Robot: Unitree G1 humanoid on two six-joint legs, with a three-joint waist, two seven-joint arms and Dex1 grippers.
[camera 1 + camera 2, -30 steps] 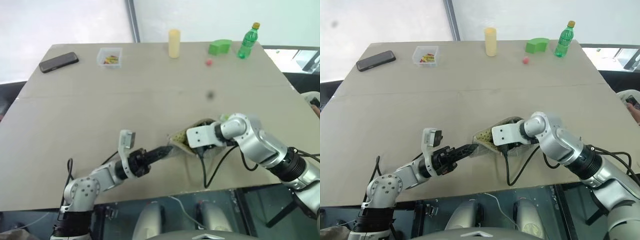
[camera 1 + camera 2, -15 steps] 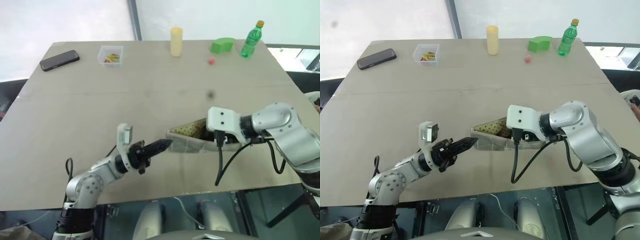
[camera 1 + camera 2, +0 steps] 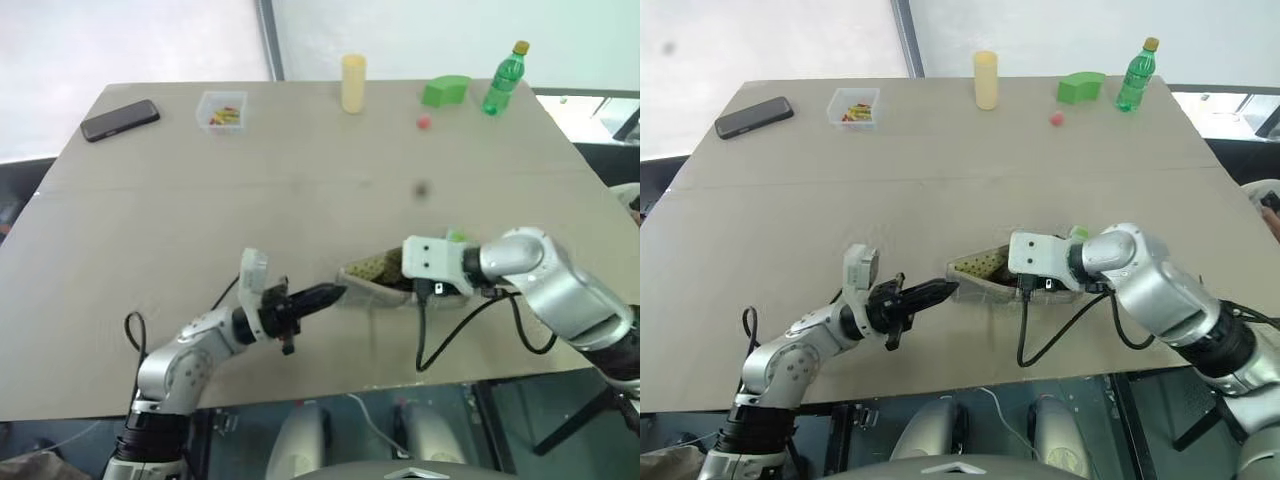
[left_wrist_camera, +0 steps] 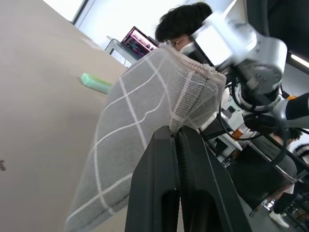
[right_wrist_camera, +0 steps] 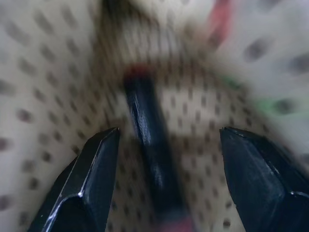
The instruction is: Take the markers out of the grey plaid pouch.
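Grey plaid pouch [image 3: 375, 281] near the table's [image 3: 200, 200] near edge, held open between both arms. Left gripper [image 4: 177, 140] pinched tight on pouch's rim. Right gripper [image 5: 166, 140] inside pouch mouth, fingers [image 5: 91, 179] spread wide either side of a dark marker [image 5: 149, 145] against speckled lining, not touching. Green marker [image 4: 96, 82] flat on table beyond pouch. Black phone [image 3: 118, 120] at far left corner.

Both eye views look forward and down over the table [image 3: 200, 190], sharing the whole tabletop. The left wrist view sits close behind the grey plaid pouch [image 4: 145, 121]; the right wrist view peers inside its speckled lining.
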